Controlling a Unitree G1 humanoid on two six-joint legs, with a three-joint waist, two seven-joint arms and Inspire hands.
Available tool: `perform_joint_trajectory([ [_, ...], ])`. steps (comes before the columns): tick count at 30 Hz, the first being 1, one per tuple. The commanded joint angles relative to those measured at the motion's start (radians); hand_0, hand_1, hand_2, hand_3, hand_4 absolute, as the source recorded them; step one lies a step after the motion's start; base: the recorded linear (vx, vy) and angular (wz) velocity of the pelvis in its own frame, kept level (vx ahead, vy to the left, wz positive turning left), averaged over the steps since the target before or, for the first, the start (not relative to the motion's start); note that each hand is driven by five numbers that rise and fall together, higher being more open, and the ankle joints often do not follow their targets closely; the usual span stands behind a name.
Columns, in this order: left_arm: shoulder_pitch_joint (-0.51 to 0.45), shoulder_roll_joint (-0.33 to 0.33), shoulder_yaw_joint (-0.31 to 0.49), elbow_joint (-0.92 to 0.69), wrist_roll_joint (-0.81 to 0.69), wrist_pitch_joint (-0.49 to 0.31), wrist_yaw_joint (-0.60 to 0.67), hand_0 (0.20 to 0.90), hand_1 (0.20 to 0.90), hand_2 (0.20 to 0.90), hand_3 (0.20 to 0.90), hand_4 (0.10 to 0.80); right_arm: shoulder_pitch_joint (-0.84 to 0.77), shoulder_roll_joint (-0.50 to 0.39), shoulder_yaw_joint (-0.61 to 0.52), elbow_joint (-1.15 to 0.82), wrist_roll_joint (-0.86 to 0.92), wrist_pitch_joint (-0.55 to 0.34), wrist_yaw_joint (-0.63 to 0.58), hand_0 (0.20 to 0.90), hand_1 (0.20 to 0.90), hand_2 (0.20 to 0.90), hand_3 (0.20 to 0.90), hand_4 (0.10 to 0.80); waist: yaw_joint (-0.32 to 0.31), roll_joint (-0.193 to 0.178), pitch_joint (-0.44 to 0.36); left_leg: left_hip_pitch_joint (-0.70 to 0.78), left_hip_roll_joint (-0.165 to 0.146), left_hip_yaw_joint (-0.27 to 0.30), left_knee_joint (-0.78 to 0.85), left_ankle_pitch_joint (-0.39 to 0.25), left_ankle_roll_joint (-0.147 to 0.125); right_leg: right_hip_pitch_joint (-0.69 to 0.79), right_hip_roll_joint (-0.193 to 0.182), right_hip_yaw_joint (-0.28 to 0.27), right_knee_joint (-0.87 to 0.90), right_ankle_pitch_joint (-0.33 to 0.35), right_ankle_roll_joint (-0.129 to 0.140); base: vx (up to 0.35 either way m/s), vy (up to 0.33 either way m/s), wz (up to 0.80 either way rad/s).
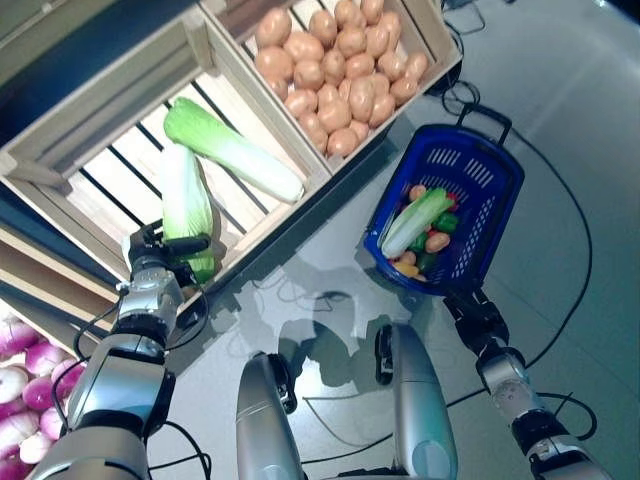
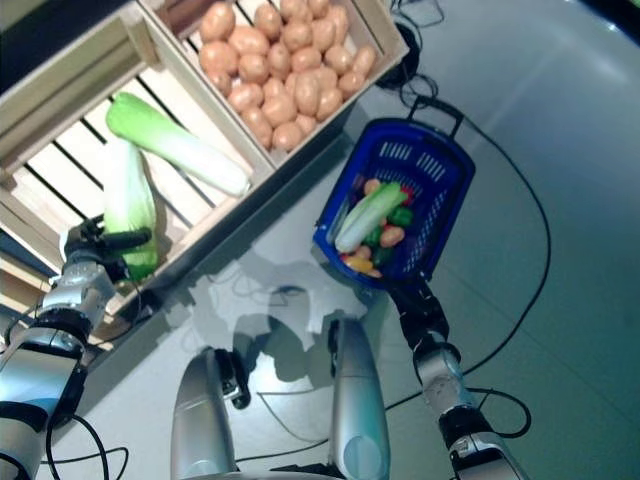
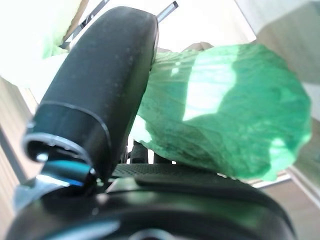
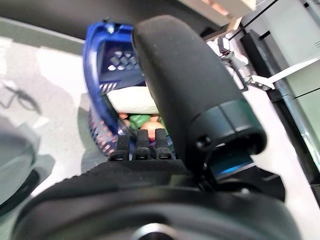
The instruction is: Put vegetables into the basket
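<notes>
A long napa cabbage (image 1: 187, 205) lies in the slatted wooden crate (image 1: 90, 175) on the stand. My left hand (image 1: 155, 262) is at its green leafy end, with the thumb (image 3: 105, 95) against the leaves (image 3: 225, 115) and the fingers curled beneath them. The blue basket (image 1: 470, 170) stands on the floor to the right and holds another napa cabbage (image 1: 415, 222), green peppers and small orange and red vegetables. My right hand (image 1: 478, 315) moves just beside the basket's near rim (image 4: 97, 60) with straight fingers.
A second napa cabbage (image 1: 235, 150) lies slantwise in the same crate, just beyond the first. A crate of potatoes (image 1: 340, 60) stands beside that crate. Grey floor lies between the stand's edge and the basket.
</notes>
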Motion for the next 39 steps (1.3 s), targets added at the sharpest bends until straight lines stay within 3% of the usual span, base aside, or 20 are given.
perform_joint_trajectory([
  [1, 0.066, 0.029, 0.040, -0.019, 0.044, -0.114, 0.069, 0.300, 0.300, 0.300, 0.300, 0.400, 0.059, 0.019, -0.026, -0.013, -0.017, -0.084, 0.069, 0.900, 0.900, 0.900, 0.900, 0.800, -0.005, 0.034, -0.152, 0.115, -0.011, 0.019, -0.209, 0.090, 0.047, 0.181, -0.053, 0.029, -0.233, 0.116, 0.003, 0.166, -0.036, -0.04],
  [4, 0.099, 0.010, 0.061, -0.033, 0.065, -0.130, 0.090, 0.300, 0.300, 0.300, 0.300, 0.400, 0.080, 0.044, -0.023, -0.012, -0.021, -0.110, 0.095, 0.900, 0.900, 0.900, 0.900, 0.800, 0.002, 0.037, -0.175, 0.182, -0.021, 0.025, -0.280, 0.114, 0.046, 0.251, -0.056, 0.016, -0.298, 0.130, 0.010, 0.097, -0.046, 0.02],
  [5, 0.133, -0.016, 0.074, -0.048, 0.075, -0.143, 0.108, 0.300, 0.300, 0.300, 0.300, 0.400, 0.095, 0.064, -0.015, -0.026, -0.024, -0.127, 0.104, 0.900, 0.900, 0.900, 0.900, 0.800, 0.006, 0.039, -0.199, 0.234, -0.031, 0.038, -0.360, 0.169, 0.053, 0.305, -0.057, 0.000, -0.378, 0.178, 0.010, 0.075, -0.071, 0.10],
  [6, 0.145, -0.025, 0.077, -0.053, 0.073, -0.149, 0.111, 0.300, 0.300, 0.300, 0.300, 0.400, 0.101, 0.071, -0.012, -0.032, -0.024, -0.133, 0.109, 0.900, 0.900, 0.900, 0.900, 0.800, 0.007, 0.039, -0.205, 0.253, -0.034, 0.038, -0.380, 0.178, 0.052, 0.323, -0.058, -0.003, -0.396, 0.184, 0.012, 0.135, -0.091, 0.07],
  [11, 0.289, -0.129, 0.148, -0.132, 0.056, -0.278, 0.143, 0.300, 0.300, 0.300, 0.300, 0.400, 0.157, 0.122, 0.008, -0.088, -0.065, -0.167, 0.168, 0.900, 0.900, 0.900, 0.900, 0.800, 0.014, 0.051, -0.278, 0.451, -0.052, 0.069, -0.599, 0.264, 0.040, 0.529, -0.032, -0.030, -0.639, 0.252, 0.034, 0.185, -0.077, 0.01],
  [20, 0.472, -0.336, 0.079, -0.451, 0.215, -0.359, 0.176, 0.300, 0.300, 0.300, 0.300, 0.400, 0.190, 0.167, 0.001, -0.210, -0.201, -0.164, 0.234, 0.900, 0.900, 0.900, 0.900, 0.800, 0.062, 0.057, -0.350, 0.639, -0.114, 0.081, -0.898, 0.368, 0.034, 0.737, 0.023, -0.078, -0.938, 0.368, 0.067, 0.088, -0.061, 0.05],
  [25, 0.544, -0.311, -0.011, -0.745, 0.436, -0.290, 0.175, 0.300, 0.300, 0.300, 0.300, 0.400, 0.195, 0.186, 0.004, -0.345, -0.189, -0.128, 0.267, 0.900, 0.900, 0.900, 0.900, 0.800, 0.101, 0.037, -0.362, 0.681, -0.141, 0.065, -1.006, 0.390, 0.040, 0.786, 0.048, -0.112, -1.046, 0.422, 0.073, 0.004, -0.087, 0.05],
  [27, 0.550, -0.295, -0.036, -0.795, 0.495, -0.287, 0.157, 0.300, 0.300, 0.300, 0.300, 0.400, 0.183, 0.186, 0.009, -0.368, -0.182, -0.132, 0.282, 0.900, 0.900, 0.900, 0.900, 0.800, 0.114, 0.030, -0.363, 0.687, -0.147, 0.059, -1.026, 0.394, 0.040, 0.795, 0.055, -0.120, -1.063, 0.429, 0.072, -0.003, -0.079, 0.06],
  [29, 0.540, -0.267, -0.082, -0.841, 0.621, -0.312, 0.130, 0.300, 0.300, 0.300, 0.300, 0.400, 0.140, 0.166, 0.019, -0.376, -0.164, -0.156, 0.292, 0.900, 0.900, 0.900, 0.900, 0.800, 0.136, 0.017, -0.369, 0.699, -0.154, 0.047, -1.056, 0.398, 0.039, 0.813, 0.065, -0.140, -1.098, 0.441, 0.072, -0.006, -0.083, 0.08],
  [39, 0.531, -0.204, -0.177, -0.911, 0.807, -0.445, 0.117, 0.300, 0.300, 0.300, 0.300, 0.400, 0.051, 0.117, 0.008, -0.389, -0.152, -0.145, 0.274, 0.900, 0.900, 0.900, 0.900, 0.800, 0.155, -0.004, -0.381, 0.723, -0.157, 0.059, -1.065, 0.383, 0.045, 0.829, 0.070, -0.146, -1.099, 0.436, 0.073, 0.012, -0.015, 0.01],
])
